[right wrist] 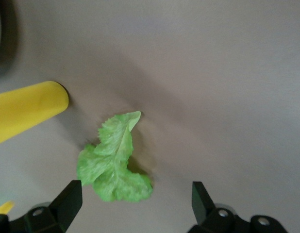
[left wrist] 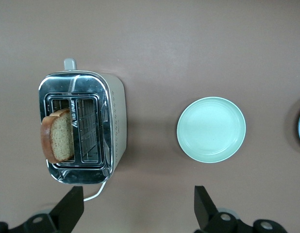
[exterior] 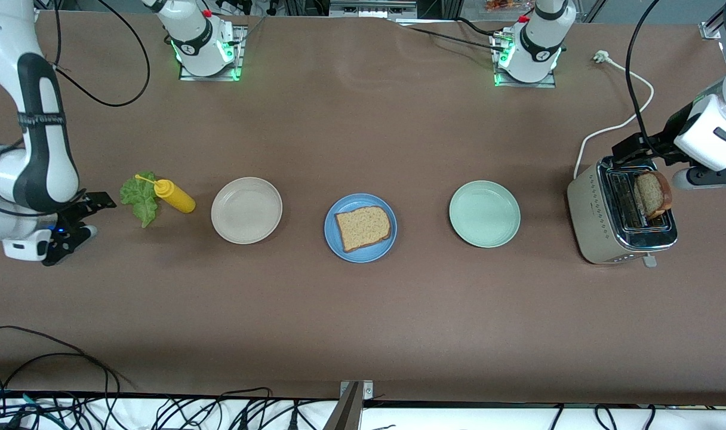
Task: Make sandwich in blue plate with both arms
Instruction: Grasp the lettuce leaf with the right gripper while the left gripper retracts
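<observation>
A: Bread first. We see one slice (exterior: 363, 229) lying flat on the blue plate (exterior: 333, 239) at the middle of the surface, so we judge the base of the sandwich is laid and the filling and the top are still to come.

B: Agreed. Our right hand (right wrist: 135, 204) is moving toward the lettuce leaf (right wrist: 113, 160), fingers spread wide with nothing between them. The leaf lies flat on the surface at the right arm's end, just beside the yellow squeeze bottle (exterior: 174, 195).

A: And our left hand (left wrist: 138, 208) hovers near the toaster (exterior: 620, 218) at the left arm's end, also wide open and empty. A second slice (left wrist: 58, 136) stands up out of one slot, leaning a little.

B: So the next move, as we judge it: the right hand moves on to the leaf and pinches it without nudging the bottle, which sits very close. The left hand must shift over the toaster and take the upright slice by its faces.

A: Count with us. Two slices of bread, one leaf, one bottle, one toaster.

B: Three plates: the blue one, a beige plate (exterior: 246, 210) toward the right arm's end, a pale green plate (exterior: 484, 214) toward the left arm's end. Both of those are bare.

A: Two arms, two hands, neither holding anything.
</observation>
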Robot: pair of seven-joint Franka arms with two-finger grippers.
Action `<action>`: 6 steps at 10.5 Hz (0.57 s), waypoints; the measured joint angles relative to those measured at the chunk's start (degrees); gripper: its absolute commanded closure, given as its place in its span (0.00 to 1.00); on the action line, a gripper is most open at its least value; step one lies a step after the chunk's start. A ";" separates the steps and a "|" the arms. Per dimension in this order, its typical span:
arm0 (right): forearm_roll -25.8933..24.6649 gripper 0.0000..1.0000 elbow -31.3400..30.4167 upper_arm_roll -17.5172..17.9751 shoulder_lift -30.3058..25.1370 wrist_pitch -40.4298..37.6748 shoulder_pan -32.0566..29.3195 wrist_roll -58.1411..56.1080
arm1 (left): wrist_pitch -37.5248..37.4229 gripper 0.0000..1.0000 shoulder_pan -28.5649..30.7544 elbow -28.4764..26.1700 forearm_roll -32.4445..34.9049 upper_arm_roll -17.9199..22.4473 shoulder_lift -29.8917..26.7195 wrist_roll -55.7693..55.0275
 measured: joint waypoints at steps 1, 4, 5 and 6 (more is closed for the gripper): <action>2.14 0.00 0.01 -0.01 2.34 0.18 -0.78 -2.74 | -0.23 0.00 0.07 0.13 0.00 -0.04 -0.13 0.00; 4.26 0.13 0.03 0.01 8.06 -0.43 -2.05 -8.45 | -0.56 0.00 1.34 0.49 0.01 -0.05 -0.16 0.64; 4.55 0.25 0.03 0.07 8.96 -1.67 -2.07 -9.43 | -0.58 0.00 2.40 1.28 0.01 -0.01 -0.18 1.72; 5.56 0.56 0.03 0.17 9.36 -3.10 -2.05 -9.67 | -0.61 0.00 3.11 2.29 0.01 -0.02 -0.20 2.36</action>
